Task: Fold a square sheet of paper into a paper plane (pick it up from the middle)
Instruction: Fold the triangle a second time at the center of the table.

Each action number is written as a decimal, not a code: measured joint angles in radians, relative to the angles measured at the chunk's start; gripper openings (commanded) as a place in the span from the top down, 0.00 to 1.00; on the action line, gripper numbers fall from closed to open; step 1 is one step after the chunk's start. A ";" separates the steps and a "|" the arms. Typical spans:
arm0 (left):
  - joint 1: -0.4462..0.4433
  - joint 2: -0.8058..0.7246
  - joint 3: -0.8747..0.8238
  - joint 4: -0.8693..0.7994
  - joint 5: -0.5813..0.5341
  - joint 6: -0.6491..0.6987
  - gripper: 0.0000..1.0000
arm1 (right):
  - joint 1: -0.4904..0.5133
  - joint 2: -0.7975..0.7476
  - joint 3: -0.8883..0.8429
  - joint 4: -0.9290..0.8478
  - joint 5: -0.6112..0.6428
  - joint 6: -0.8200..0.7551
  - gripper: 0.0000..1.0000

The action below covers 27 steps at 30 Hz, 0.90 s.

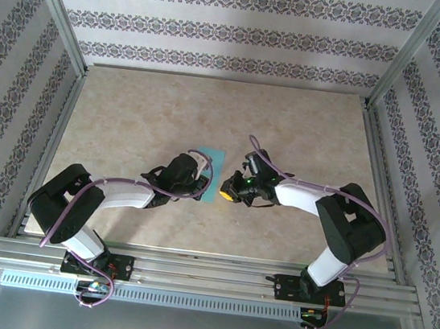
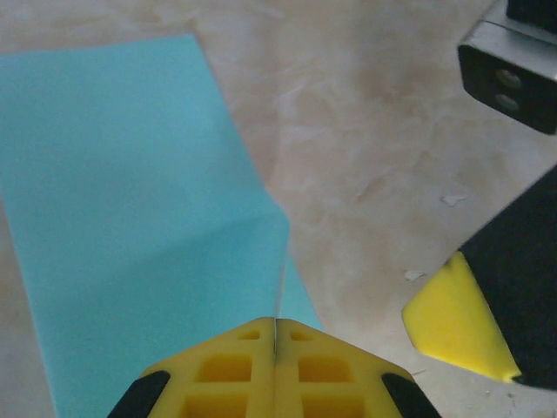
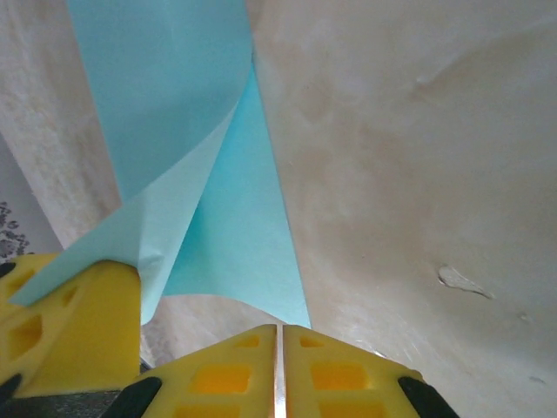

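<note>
At the near edge, the two arms are bolted to a metal rail (image 1: 205, 275). The left arm (image 1: 119, 193) and right arm (image 1: 305, 196) both reach inward, and their heads meet near the middle of the table (image 1: 129, 112). The yellow left fingers (image 2: 226, 379) are pressed together and clamped on the paper (image 1: 214, 162). In the left wrist view a thin raised edge of the sheet runs straight into the seam between them. In the right wrist view one side of the sheet curls up off the table to a left finger. The right fingers (image 3: 226, 374) are together too, just beside the left ones. The paper's near corner lies right at their tips, and I cannot tell whether they nip it. The turquoise sheet is creased, with part of it flat on the table and stretching away from both sets of fingers. Beyond it the marbled table runs on to patterned walls (image 1: 223, 19).
</note>
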 measured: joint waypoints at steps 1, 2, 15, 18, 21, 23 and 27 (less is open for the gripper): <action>0.000 -0.006 -0.002 -0.006 -0.013 -0.018 0.96 | 0.006 0.010 0.008 0.000 0.000 -0.002 0.87; 0.000 -0.011 -0.004 -0.006 -0.018 -0.031 0.96 | 0.013 0.018 0.018 0.000 0.000 -0.005 0.87; 0.000 -0.022 -0.034 -0.005 -0.146 -0.255 0.96 | 0.065 0.175 0.146 0.018 -0.017 -0.013 0.89; 0.000 -0.022 -0.041 0.000 -0.162 -0.291 0.96 | 0.070 0.201 0.166 0.018 -0.024 -0.014 0.89; 0.000 -0.022 -0.048 0.003 -0.175 -0.317 0.97 | 0.071 0.219 0.186 0.015 -0.032 -0.015 0.89; 0.000 -0.022 -0.052 0.004 -0.180 -0.331 0.96 | 0.071 0.229 0.198 0.015 -0.035 -0.016 0.88; 0.000 -0.022 -0.056 0.004 -0.192 -0.348 0.96 | 0.071 0.240 0.206 -0.012 -0.034 -0.019 0.88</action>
